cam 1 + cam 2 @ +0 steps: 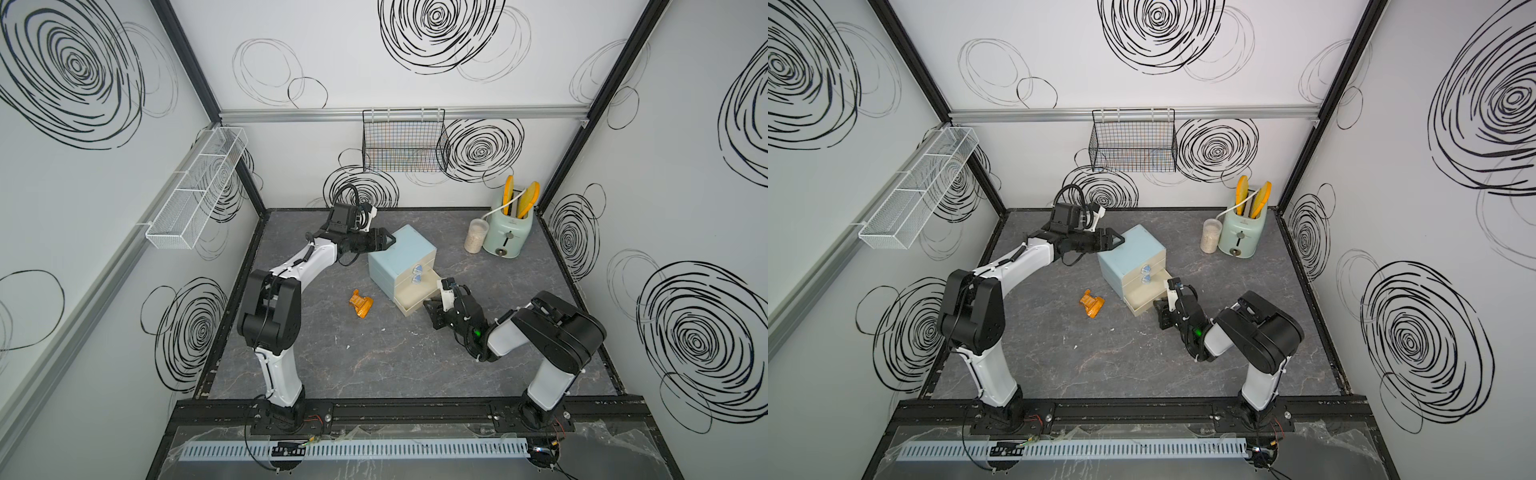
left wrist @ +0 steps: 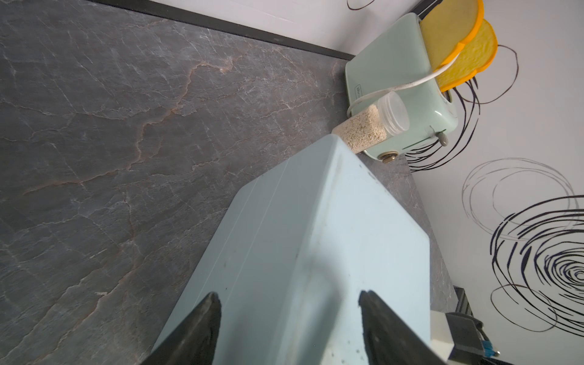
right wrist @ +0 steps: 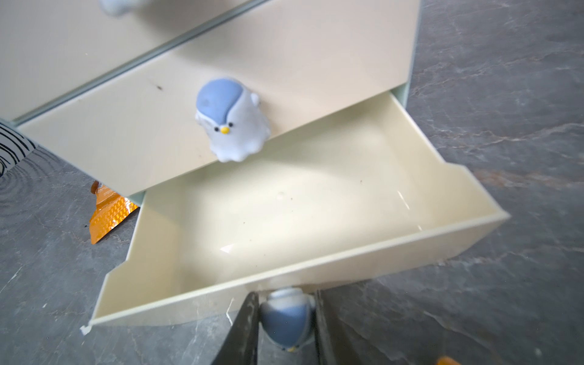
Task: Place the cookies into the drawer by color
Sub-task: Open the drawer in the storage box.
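The pale-blue drawer chest (image 1: 401, 253) (image 1: 1133, 253) stands mid-table. Its bottom cream drawer (image 3: 300, 205) is pulled out and holds nothing. My right gripper (image 3: 286, 316) (image 1: 432, 309) is shut on that drawer's round blue knob (image 3: 286, 319). The two upper drawers are closed. My left gripper (image 2: 289, 297) (image 1: 388, 240) is open, its fingers astride the chest's back top edge (image 2: 316, 237). An orange cookie packet (image 1: 360, 304) (image 1: 1093, 304) (image 3: 109, 215) lies on the table left of the chest, apart from both grippers. The edge of another orange thing, perhaps a second packet, shows near my right gripper.
A mint-green toaster (image 1: 508, 232) with yellow slices and a small jar (image 1: 476, 235) of grains stand at the back right. A black wire basket (image 1: 403, 141) hangs on the back wall and a white mesh shelf (image 1: 195, 191) on the left wall.
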Controlling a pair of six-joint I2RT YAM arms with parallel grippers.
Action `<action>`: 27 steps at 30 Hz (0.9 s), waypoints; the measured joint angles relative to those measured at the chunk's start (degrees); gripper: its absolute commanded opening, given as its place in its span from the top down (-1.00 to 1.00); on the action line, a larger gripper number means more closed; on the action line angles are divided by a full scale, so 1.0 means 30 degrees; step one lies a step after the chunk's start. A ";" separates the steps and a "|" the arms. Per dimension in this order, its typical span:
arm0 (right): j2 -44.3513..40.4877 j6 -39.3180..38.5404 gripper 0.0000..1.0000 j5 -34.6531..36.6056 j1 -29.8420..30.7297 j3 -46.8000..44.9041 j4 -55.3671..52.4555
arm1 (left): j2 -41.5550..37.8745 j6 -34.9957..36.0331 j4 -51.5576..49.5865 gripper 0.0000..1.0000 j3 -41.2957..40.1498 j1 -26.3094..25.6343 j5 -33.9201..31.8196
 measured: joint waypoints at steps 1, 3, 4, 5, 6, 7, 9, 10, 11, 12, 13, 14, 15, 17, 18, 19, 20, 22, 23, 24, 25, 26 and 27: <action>-0.0102 0.0007 0.54 0.0036 0.0029 -0.0109 0.0000 | 0.0000 0.0000 0.0007 -0.47 0.0000 0.0000 0.0000; -0.0306 0.0007 0.54 0.0160 0.0117 -0.0357 0.0000 | 0.0000 0.0000 0.0000 -0.48 0.0000 0.0000 0.0007; -0.0372 0.0007 0.55 0.0189 0.0146 -0.0452 0.0015 | 0.0000 0.0000 0.0007 -0.48 0.0000 0.0000 0.0000; -0.0466 0.0007 0.54 0.0240 0.0175 -0.0561 0.0022 | 0.0000 0.0000 0.0000 -0.47 0.0000 0.0000 0.0000; -0.0554 0.0007 0.54 0.0277 0.0211 -0.0656 0.0022 | 0.0000 0.0000 0.0000 -0.48 0.0000 0.0000 0.0000; -0.0597 0.0007 0.54 0.0291 0.0226 -0.0707 0.0029 | 0.0000 0.0000 0.0000 -0.47 0.0000 0.0000 0.0000; -0.0627 0.0000 0.54 0.0321 0.0240 -0.0758 0.0044 | 0.0000 0.0000 0.0000 -0.47 0.0000 0.0000 0.0000; -0.0619 0.0000 0.54 0.0321 0.0240 -0.0758 0.0051 | 0.0000 0.0000 0.0007 -0.47 0.0000 0.0000 0.0000; -0.0619 0.0000 0.53 0.0321 0.0240 -0.0758 0.0051 | 0.0000 0.0000 0.0000 -0.48 0.0000 0.0000 0.0000; -0.0627 0.0000 0.49 0.0321 0.0240 -0.0758 0.0051 | 0.0000 0.0000 0.0000 -0.48 0.0000 0.0000 0.0000; -0.0619 0.0000 0.43 0.0321 0.0240 -0.0758 0.0051 | 0.0000 0.0000 0.0000 -0.49 0.0000 0.0000 0.0000; -0.0627 -0.0007 0.29 0.0313 0.0240 -0.0750 0.0036 | 0.0000 0.0007 0.0000 -0.51 0.0000 0.0000 0.0000; -0.0627 -0.0007 0.15 0.0313 0.0240 -0.0736 0.0000 | 0.0000 0.0000 0.0000 -0.53 0.0000 0.0000 0.0000; -0.0707 -0.0066 -0.15 0.0270 0.0255 -0.0714 -0.0393 | 0.0000 0.0015 -0.0007 -0.58 0.0000 0.0000 -0.0007; -0.0838 -0.0087 -0.29 0.0262 0.0284 -0.0714 -0.0707 | -0.0007 0.0007 -0.0015 -0.60 0.0000 0.0000 -0.0051; -0.0976 -0.0080 -0.38 0.0248 0.0335 -0.0714 -0.0918 | -0.0015 0.0036 -0.0022 -0.64 0.0000 0.0000 -0.0087; -0.1231 -0.0095 -0.43 0.0262 0.0357 -0.0714 -0.1195 | -0.0036 0.0066 -0.0066 -0.68 0.0000 0.0000 -0.0175; -0.1909 -0.0153 -0.47 0.0270 0.0364 -0.0714 -0.1727 | -0.0182 0.0138 -0.0277 -0.77 0.0000 0.0000 -0.0430; -0.2361 -0.0182 -0.51 0.0284 0.0364 -0.0714 -0.1982 | -0.0306 0.0189 -0.0372 -0.80 0.0000 0.0000 -0.0568; -0.2827 -0.0233 -0.53 0.0313 0.0364 -0.0714 -0.2215 | -0.0517 0.0219 -0.0452 -0.83 0.0000 0.0000 -0.0765; -0.3213 -0.0240 -0.55 0.0321 0.0364 -0.0714 -0.2441 | -0.0729 0.0262 -0.0539 -0.86 -0.0007 0.0000 -0.0911; -0.3789 -0.0299 -0.56 0.0335 0.0364 -0.0714 -0.2827 | -0.1042 0.0306 -0.0648 -0.89 -0.0007 0.0000 -0.1137; -0.4386 -0.0328 -0.58 0.0372 0.0364 -0.0714 -0.3191 | -0.1399 0.0364 -0.0787 -0.91 -0.0007 0.0000 -0.1370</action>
